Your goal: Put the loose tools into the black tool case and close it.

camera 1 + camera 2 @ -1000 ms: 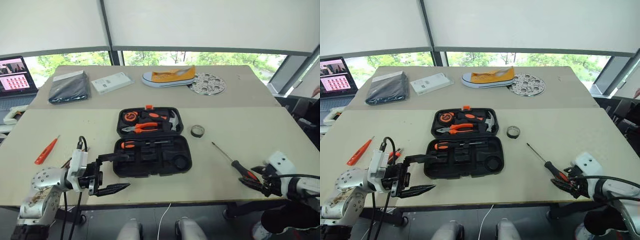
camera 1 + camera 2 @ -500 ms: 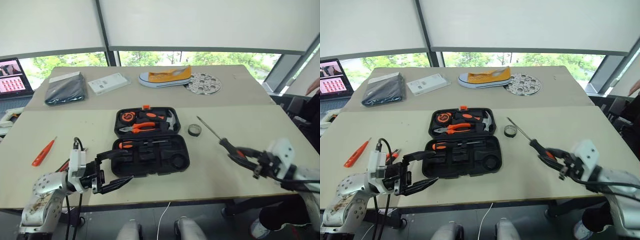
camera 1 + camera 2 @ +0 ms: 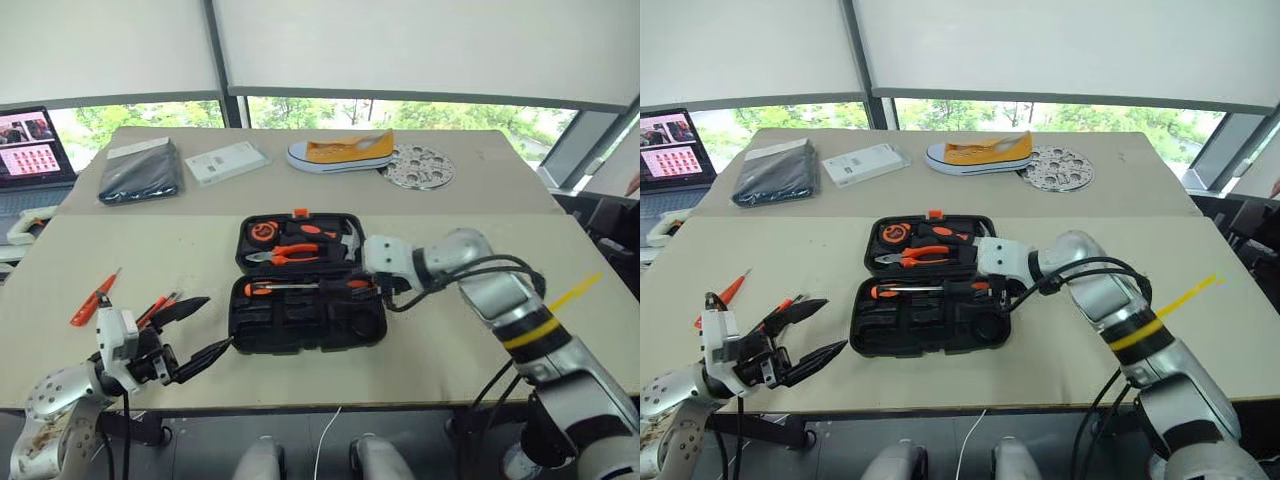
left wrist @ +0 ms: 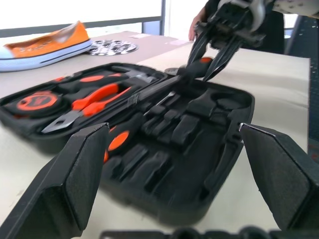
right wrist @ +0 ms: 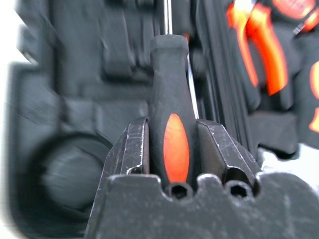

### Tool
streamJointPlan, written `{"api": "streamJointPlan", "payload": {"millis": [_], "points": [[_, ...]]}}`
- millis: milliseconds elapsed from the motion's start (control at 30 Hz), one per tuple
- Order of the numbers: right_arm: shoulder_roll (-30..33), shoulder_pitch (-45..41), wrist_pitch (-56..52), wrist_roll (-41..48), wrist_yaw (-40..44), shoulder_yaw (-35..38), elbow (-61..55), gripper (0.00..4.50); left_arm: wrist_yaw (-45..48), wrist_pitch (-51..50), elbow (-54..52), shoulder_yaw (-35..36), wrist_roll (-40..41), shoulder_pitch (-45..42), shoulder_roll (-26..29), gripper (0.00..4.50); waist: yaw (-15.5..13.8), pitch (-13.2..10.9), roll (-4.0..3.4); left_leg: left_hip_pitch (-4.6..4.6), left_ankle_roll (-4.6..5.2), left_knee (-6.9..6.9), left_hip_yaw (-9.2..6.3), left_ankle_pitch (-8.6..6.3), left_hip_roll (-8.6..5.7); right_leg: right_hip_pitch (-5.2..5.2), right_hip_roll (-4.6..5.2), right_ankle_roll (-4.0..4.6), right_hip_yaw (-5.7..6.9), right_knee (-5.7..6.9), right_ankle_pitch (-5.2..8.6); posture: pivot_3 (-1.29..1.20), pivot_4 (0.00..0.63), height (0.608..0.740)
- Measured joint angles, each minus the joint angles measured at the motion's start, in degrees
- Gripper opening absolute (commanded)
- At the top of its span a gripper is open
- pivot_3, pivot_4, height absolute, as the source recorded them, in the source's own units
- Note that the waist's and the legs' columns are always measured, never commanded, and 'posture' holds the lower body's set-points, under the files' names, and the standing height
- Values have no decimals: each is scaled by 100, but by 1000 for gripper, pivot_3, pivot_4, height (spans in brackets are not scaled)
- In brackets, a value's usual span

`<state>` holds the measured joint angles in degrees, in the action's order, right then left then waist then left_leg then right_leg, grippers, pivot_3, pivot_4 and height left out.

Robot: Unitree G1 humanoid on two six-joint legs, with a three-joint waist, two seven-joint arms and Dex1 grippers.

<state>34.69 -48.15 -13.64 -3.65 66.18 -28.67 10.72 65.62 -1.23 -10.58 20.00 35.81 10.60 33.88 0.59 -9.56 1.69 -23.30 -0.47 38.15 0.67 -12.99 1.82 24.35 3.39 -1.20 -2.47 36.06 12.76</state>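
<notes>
Right pincer (image 5: 169, 134): clamped on a screwdriver (image 5: 169, 99), tool case (image 5: 75, 74) just beneath.
Left pincer (image 3: 190, 330): spread wide, nothing held.

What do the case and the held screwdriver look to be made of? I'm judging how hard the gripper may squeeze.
Case: looks like rigid black plastic, matte, with moulded slots and rounded corners. Screwdriver in the right gripper: handle seems matte black plastic or rubber with a glossy orange inlay; the shaft looks like bright steel, thin and shiny.
</notes>
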Motion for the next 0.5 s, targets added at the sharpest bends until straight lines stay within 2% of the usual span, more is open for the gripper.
{"api": "streamJointPlan", "payload": {"millis": [167,500], "points": [[-177,-281,249,-405,21,-176,359,1023,-57,10,-20,-29,-59,76,-49,4500,22,0,0,8,0,0,0,0,10,0,-13,6,3,12,0,0,150,740],[-91,-259,43,-468,299,-148,149,1023,-114,183,-22,-29,-185,90,-67,4500,25,0,0,22,0,0,-1,1,13,-7,-17,12,3,17,0,0,150,740]]}}
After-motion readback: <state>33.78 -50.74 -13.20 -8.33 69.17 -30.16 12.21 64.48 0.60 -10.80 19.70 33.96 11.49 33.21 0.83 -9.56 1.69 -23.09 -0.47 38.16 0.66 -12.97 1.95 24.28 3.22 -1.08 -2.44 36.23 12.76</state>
